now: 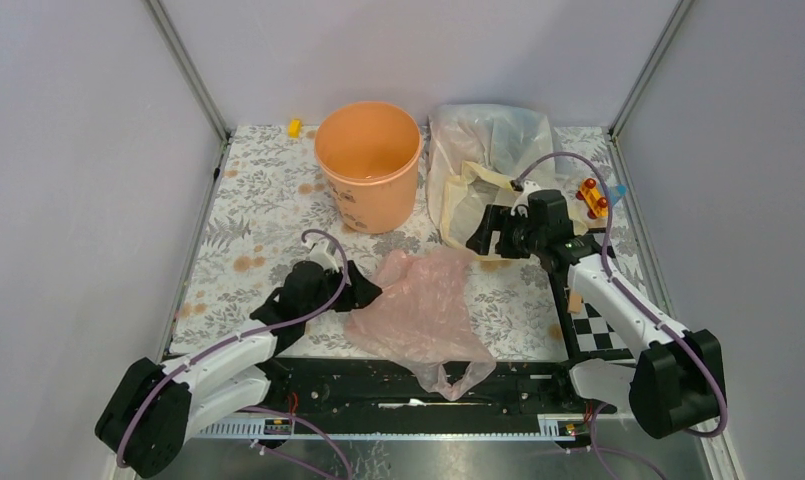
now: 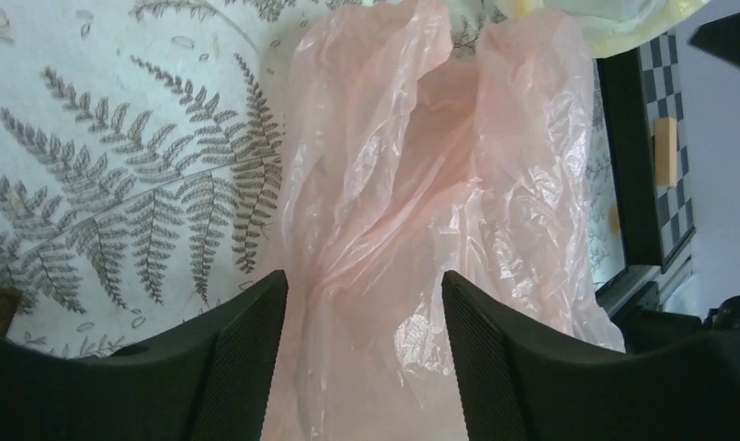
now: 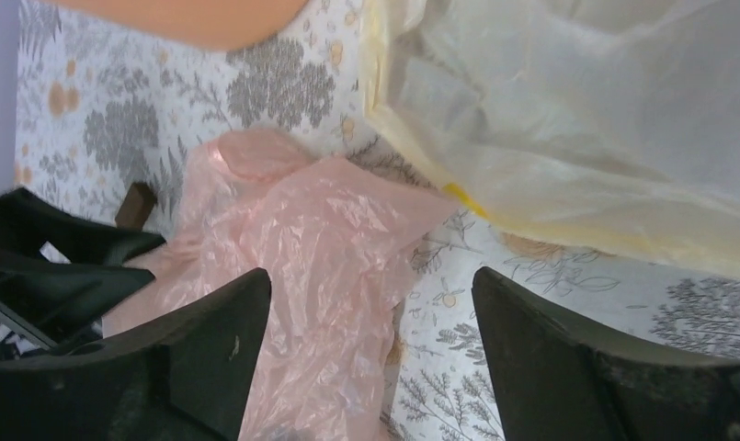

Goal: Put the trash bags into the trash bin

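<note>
Nothing readable here, honestly.
The trash bin [image 1: 368, 150] has some faint dark print low on its side, but from the top camera it's way too small and blurry to make out any letters. The black-and-white checkerboard [image 1: 600, 326] over on the right side is just plain squares, with no numbers or words on it. The wrist views show no lettering either.

Left fingers [image 2: 246, 358] apart; right fingers [image 3: 210, 358] apart
</note>
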You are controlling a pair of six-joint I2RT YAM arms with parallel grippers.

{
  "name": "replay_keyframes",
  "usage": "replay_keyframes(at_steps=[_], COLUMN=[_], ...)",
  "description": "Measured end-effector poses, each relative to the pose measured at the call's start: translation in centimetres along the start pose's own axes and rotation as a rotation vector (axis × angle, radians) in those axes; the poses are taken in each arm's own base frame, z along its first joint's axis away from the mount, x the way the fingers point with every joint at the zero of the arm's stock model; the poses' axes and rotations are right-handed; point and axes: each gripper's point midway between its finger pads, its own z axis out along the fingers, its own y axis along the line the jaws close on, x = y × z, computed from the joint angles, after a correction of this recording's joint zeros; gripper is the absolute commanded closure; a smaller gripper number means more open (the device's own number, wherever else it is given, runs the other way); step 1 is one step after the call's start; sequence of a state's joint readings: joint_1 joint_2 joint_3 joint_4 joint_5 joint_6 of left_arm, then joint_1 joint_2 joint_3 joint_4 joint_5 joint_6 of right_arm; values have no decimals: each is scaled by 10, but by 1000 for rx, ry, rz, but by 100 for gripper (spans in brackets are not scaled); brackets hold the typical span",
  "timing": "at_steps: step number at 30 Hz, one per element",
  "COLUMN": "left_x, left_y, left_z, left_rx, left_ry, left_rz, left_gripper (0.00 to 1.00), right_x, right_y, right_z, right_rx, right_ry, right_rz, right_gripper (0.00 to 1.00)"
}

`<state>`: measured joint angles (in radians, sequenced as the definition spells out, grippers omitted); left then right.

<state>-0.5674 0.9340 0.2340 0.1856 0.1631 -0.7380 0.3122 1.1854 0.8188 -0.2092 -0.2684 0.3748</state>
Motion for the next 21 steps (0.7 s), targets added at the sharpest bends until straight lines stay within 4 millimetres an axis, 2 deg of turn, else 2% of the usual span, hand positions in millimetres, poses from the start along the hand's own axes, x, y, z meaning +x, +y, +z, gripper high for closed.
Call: replay_keyframes(at_steps=[3, 7, 10, 13, 16, 19, 21], left_x=[-11, -39, -63, -76, -74, -64, -57], left_y=[-7, -28, -46, -51, -42, -27, -18], left_z=[0, 2, 10, 28, 47, 65, 74], left_rx=[9, 22, 17, -18, -67, -117, -139], left_ry=[-19, -84, -127, -130, -92, -31, 2], left_rz=[22, 100, 180, 254, 299, 321, 327], left_gripper=[17, 14, 14, 15, 19, 26, 37], right_x=[21, 42, 47, 46, 47, 51, 55], right_y=[-1, -8, -8, -3, -1, -3, -4], right_z=[9, 24, 33, 40, 46, 50, 54], right_rx=[-35, -46, -63, -93, -112, -118, -122], right_ry=[56, 129, 151, 145, 130, 122, 123], right_rz=[10, 39, 54, 57, 58, 76, 93], right_gripper=[13, 17, 19, 20, 23, 24, 24])
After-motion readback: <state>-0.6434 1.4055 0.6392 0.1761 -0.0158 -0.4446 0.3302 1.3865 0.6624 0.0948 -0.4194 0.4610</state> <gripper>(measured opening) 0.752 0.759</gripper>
